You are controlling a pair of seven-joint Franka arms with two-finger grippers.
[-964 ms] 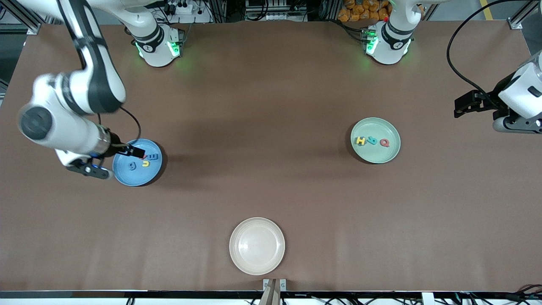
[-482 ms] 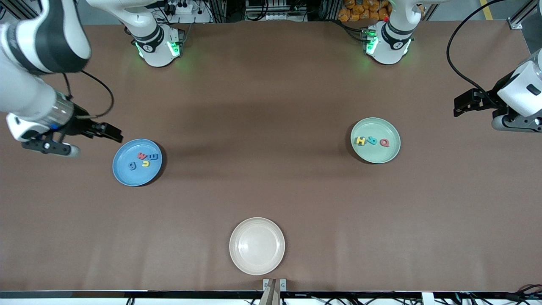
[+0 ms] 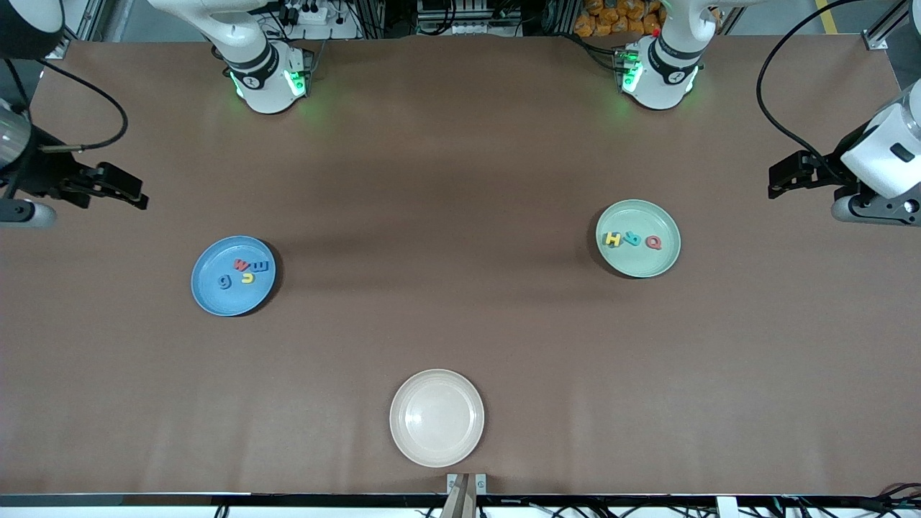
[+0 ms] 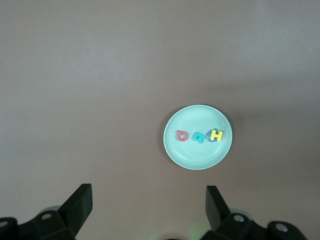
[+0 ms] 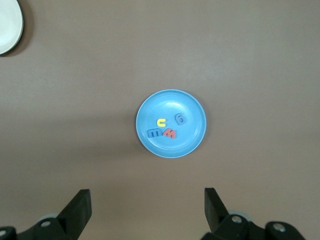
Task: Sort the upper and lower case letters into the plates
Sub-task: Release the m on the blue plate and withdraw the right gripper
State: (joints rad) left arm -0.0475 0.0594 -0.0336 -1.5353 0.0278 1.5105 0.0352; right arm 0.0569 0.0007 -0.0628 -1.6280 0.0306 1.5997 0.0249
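Both grippers, left (image 3: 784,180) & right (image 3: 122,191), wide, empty; risk: teal letter (image 3: 632,239) in green plate (image 3: 665,262) maybe lowercase, missorted

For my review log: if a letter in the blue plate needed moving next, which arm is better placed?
Right, probably: the open right gripper is at the blue plate's end of the table; the left gripper waits by the green plate.

glossy plastic plates (image 3: 233,302), matt brown table (image 3: 460,180)
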